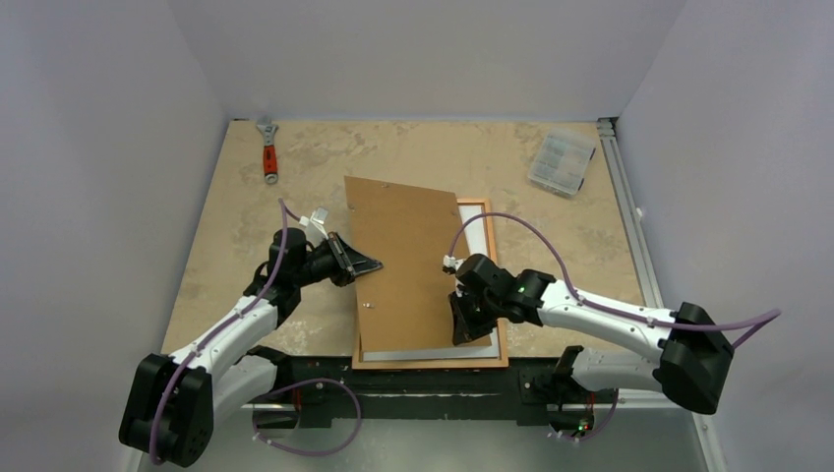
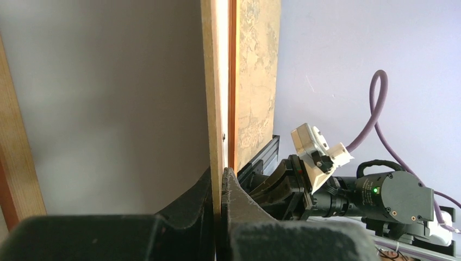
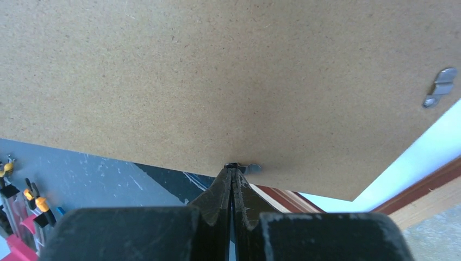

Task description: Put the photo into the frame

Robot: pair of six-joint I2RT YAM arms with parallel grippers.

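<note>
The photo (image 1: 408,256) lies brown back up, slewed across the frame (image 1: 433,364), which sits flat on the table (image 1: 226,256) just in front of the arms. The photo's far corner juts past the frame's far-left corner, and a pale strip of the frame's inside shows bare along the right. The left gripper (image 1: 366,265) is clamped on the photo's left edge. Its wrist camera shows the thin board (image 2: 217,98) edge-on between the closed fingers, with the frame's orange rail (image 2: 232,81) just beside it. The right gripper (image 1: 462,329) is at the photo's near-right edge with its fingers pressed together. From its own camera the tips meet at the board's rim beside a little metal tab (image 3: 251,168), and I can't tell whether they nip the tab, pinch the board or only touch it. To my eye this is the seating step, with the print over the frame but not yet square in it. The next move looks like a twist of the board until its edges run parallel with the rails, then a slide to the right and a lowering into the recess. The left side would need to stay slightly raised until the right edge drops in. The fit looks close, so a corner could easily catch on a rail. A wrench (image 1: 268,152) and a clear box (image 1: 562,160) lie well apart at the far end.
</note>
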